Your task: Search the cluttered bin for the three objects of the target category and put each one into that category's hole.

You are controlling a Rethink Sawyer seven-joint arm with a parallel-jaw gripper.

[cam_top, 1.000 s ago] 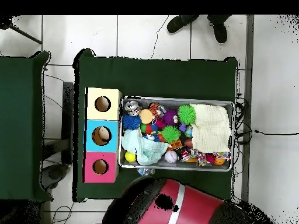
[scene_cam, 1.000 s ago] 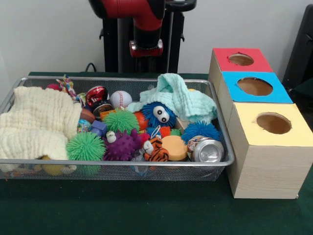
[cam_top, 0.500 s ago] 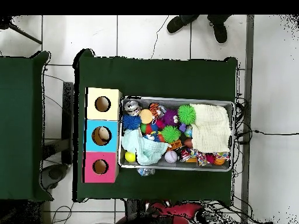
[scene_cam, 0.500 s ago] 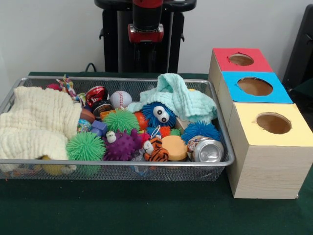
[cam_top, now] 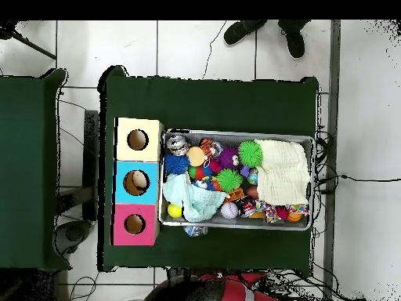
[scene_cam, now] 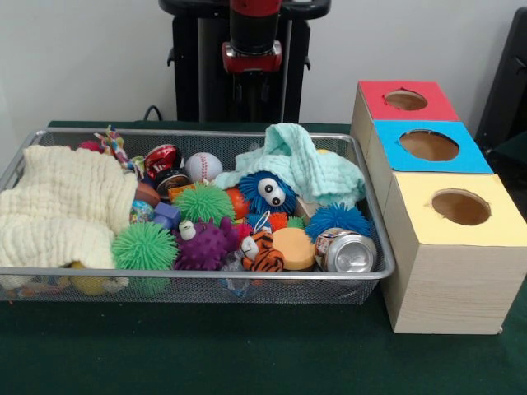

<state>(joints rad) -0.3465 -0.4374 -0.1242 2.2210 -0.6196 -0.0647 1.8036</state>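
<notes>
The arm (scene_cam: 254,37) hung drawn back at top centre, its gripper faintly seen, leaving the cluttered bin (scene_cam: 369,220) open for searching.

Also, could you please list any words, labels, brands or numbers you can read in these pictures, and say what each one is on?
None can be read.
Silver drinks can lying in the wire mesh bin: its printing is too blurred to read.
Red, blue and yellow topped wooden boxes: no markings.
</notes>
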